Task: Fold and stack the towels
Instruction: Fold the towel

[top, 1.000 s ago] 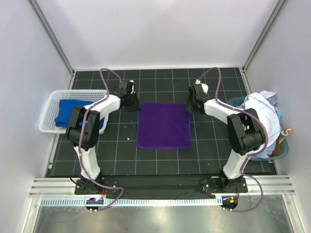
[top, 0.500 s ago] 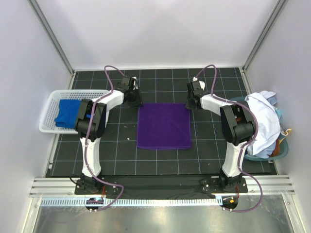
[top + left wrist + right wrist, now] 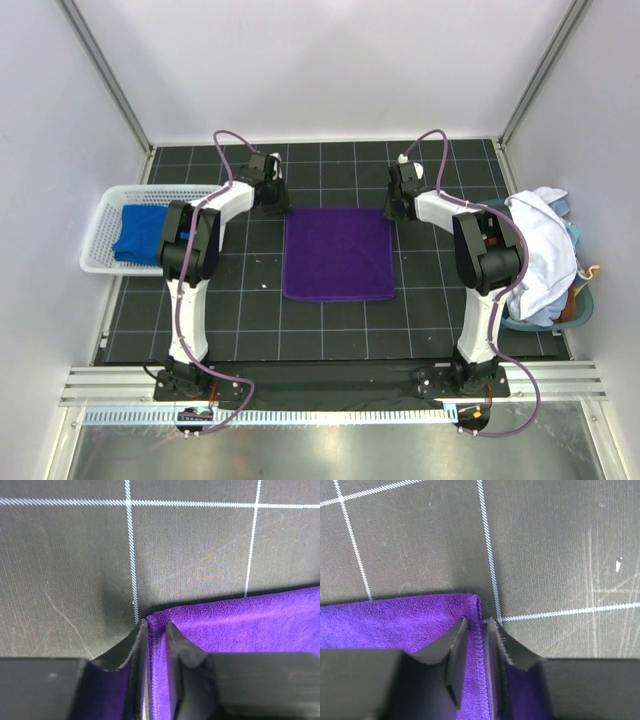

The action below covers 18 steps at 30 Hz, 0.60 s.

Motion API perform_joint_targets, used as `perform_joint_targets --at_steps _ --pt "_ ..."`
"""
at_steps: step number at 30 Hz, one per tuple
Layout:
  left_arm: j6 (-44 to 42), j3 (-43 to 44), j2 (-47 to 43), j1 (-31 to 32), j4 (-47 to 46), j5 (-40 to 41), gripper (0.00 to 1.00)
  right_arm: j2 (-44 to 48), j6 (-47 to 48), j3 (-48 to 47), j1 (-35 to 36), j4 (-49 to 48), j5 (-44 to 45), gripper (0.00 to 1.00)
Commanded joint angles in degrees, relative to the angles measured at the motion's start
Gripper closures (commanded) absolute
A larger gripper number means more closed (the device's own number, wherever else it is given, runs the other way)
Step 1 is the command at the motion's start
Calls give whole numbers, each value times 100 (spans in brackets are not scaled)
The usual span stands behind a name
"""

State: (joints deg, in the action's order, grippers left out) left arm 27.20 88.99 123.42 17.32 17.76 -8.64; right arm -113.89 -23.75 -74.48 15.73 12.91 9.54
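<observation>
Far left, a white basket point(image 3: 100, 262) sits at the mat's left edge with the blue towel point(image 3: 138, 232) crumpled inside it, well apart from the rest. The left arm reaches over the basket's right edge. The left gripper point(image 3: 277, 200) is down at the far-left corner of the purple towel point(image 3: 337, 255). In the left wrist view the gripper point(image 3: 156, 625) has its jaws slightly open around that corner, with the hem standing up between the two fingers and the towel point(image 3: 250, 625) running off to the right. The purple towel lies flat mid-mat as a neat rectangle with straight edges, open mat on all four sides and the widest room to its left and right. A band of mat runs between its far edge and the back wall point(image 3: 320, 70). The right gripper point(image 3: 394, 208) is at the far-right corner. In the right wrist view the gripper point(image 3: 476, 622) has its jaws slightly open around the stitched hem, with the towel point(image 3: 395, 620) to the left and bare mat beyond. Far right, the white towel point(image 3: 540, 250) is heaped over a teal tub point(image 3: 583, 303) at the mat's right edge.
</observation>
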Motion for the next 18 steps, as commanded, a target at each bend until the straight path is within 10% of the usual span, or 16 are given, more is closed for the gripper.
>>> perform_joint_targets --at_steps 1,18 --pt "-180 277 42 -80 -53 -119 74 -29 204 -234 -35 -227 -66 67" --pt "-206 -215 -608 -71 -343 -568 54 245 283 -242 -43 -360 -356 59"
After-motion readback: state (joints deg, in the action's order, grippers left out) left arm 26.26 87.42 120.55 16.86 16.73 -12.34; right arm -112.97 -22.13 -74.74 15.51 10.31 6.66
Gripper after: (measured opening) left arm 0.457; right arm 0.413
